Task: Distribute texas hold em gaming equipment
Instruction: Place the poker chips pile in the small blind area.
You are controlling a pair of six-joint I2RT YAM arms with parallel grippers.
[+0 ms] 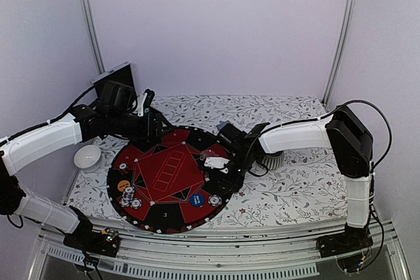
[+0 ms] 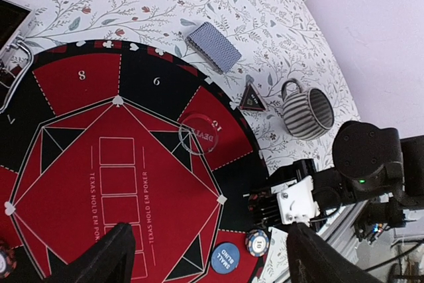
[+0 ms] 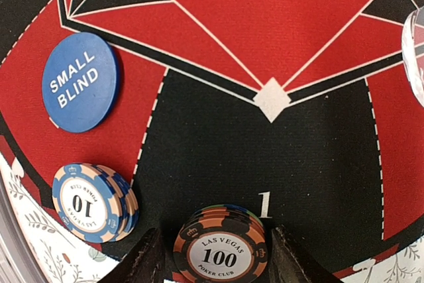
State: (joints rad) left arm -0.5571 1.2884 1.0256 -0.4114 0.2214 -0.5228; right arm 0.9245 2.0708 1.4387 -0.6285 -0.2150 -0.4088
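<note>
We only get a sliver of the clear disc [image 3: 416, 51] (frame edge clips it). 100 chip stack [image 3: 222, 251] is cut at the bottom. Left-side chips [image 1: 131, 196] are too small to count.

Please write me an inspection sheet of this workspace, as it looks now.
Surface: floral cloth under a round poker mat.
Job's things: card deck on the cloth; clear disc, blue disc, orange disc, 10 stack and 100 stack on the mat.
Clutter: ribbed cup, white bowl, black case, black triangle.
Grippers: left gripper open above the mat; right gripper with fingers either side of the 100 stack, contact unclear.
Cables: black cable loops over the right arm.
Surroundings: pale walls, metal posts.
</note>
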